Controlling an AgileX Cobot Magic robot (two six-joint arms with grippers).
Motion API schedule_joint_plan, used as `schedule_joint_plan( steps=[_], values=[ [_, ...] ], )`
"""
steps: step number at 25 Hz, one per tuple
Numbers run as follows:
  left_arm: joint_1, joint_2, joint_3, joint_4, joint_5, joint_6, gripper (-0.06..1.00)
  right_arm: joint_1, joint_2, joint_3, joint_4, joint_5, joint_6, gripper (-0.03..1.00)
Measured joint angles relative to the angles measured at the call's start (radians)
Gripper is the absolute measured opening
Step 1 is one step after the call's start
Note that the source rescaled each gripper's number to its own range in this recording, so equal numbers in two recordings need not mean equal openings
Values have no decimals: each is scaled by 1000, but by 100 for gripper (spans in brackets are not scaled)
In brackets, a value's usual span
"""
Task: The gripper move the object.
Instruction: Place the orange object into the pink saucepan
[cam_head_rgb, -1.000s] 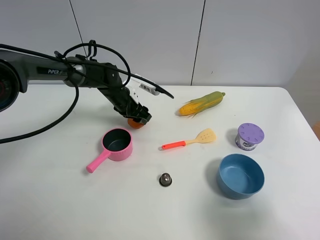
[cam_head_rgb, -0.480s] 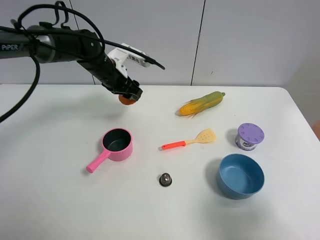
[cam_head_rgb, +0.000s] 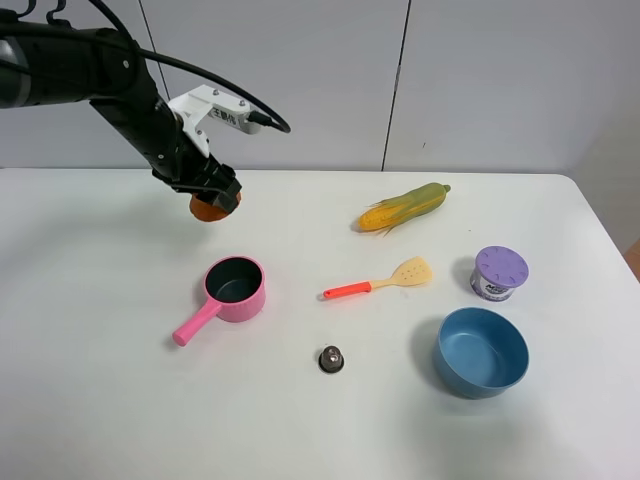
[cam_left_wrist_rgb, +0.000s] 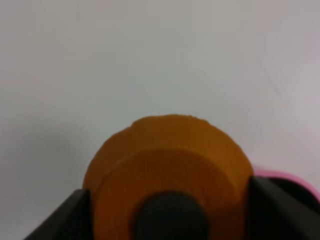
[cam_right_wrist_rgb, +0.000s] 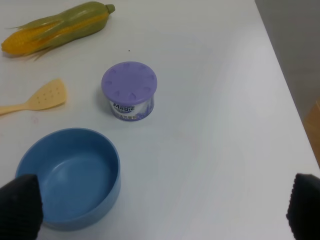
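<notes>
The object (cam_head_rgb: 208, 208), a small orange-brown dome, hangs in my left gripper (cam_head_rgb: 213, 193), above the table behind and to the left of the pink saucepan (cam_head_rgb: 235, 283). In the left wrist view the object (cam_left_wrist_rgb: 170, 160) fills the lower middle, dark spot facing the camera, with the black jaws of my left gripper (cam_left_wrist_rgb: 170, 212) pressed on both sides. My right gripper (cam_right_wrist_rgb: 162, 210) shows only in the right wrist view. It is open wide and empty, above the table beside the blue bowl (cam_right_wrist_rgb: 67, 177).
A corn cob (cam_head_rgb: 404, 207), an orange-handled spatula (cam_head_rgb: 380, 283), a purple-lidded tin (cam_head_rgb: 499, 272), the blue bowl (cam_head_rgb: 481, 351) and a small dark metallic knob (cam_head_rgb: 331, 358) lie on the white table (cam_head_rgb: 100, 400). The table's right edge is near the tin.
My left gripper has lifted the object off the table by the saucepan and carried it up and to the left. Nothing else has moved.
</notes>
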Motion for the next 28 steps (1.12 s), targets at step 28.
schedule_joint_plan(
  steps=[28],
  values=[
    [-75,-85,240,-151,-111,-13,0,0,0,0,0,0,0,100]
  ],
)
